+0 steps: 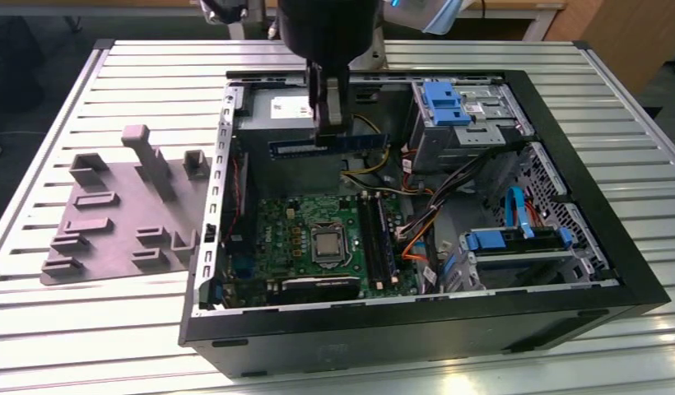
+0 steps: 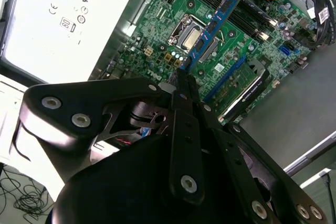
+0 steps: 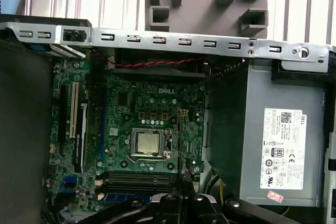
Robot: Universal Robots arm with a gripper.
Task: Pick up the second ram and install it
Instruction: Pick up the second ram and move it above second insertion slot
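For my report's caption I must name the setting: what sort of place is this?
Probably a robotics test bench: an open computer case sits on a ribbed metal table, and the gripper holds a memory stick above it.

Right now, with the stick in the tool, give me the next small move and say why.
Probably turn the tool until the second ram runs along the memory slots. The tool is shut on the stick, which hangs clear of the motherboard, and in the exterior view it lies across the slots' direction, so lowering it now would likely not seat it.
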